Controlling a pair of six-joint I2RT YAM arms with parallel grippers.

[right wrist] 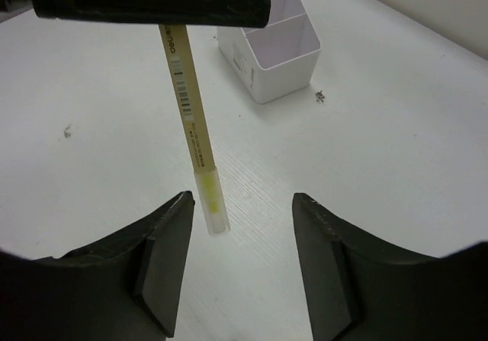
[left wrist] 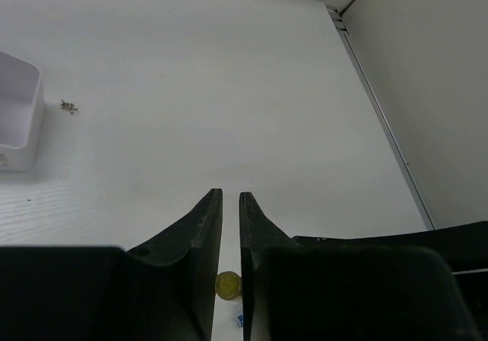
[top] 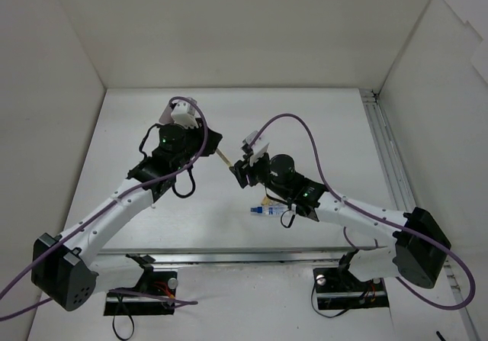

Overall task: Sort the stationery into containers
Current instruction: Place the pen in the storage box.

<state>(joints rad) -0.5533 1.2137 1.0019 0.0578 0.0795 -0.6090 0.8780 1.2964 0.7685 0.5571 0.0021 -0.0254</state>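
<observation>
My left gripper [top: 216, 144] [left wrist: 230, 194] is shut on a yellow pen [top: 224, 158], held above the table. In the left wrist view the pen [left wrist: 227, 285] shows end-on between the fingers. In the right wrist view the pen [right wrist: 191, 112] hangs down, its clear-capped tip just above and inside the left finger of my open, empty right gripper [right wrist: 240, 200] [top: 236, 172]. The white compartment box [right wrist: 267, 51] [left wrist: 15, 120] stands beyond the left gripper. In the top view it [top: 181, 114] is partly hidden by the left arm. A blue-and-white tube [top: 268, 210] lies by the right arm.
Small dark bits [left wrist: 69, 107] [right wrist: 321, 95] lie on the table beside the box. White walls close in the table on three sides. A metal rail [top: 385, 150] runs along the right wall. A purple cable [top: 305, 127] loops over the right arm.
</observation>
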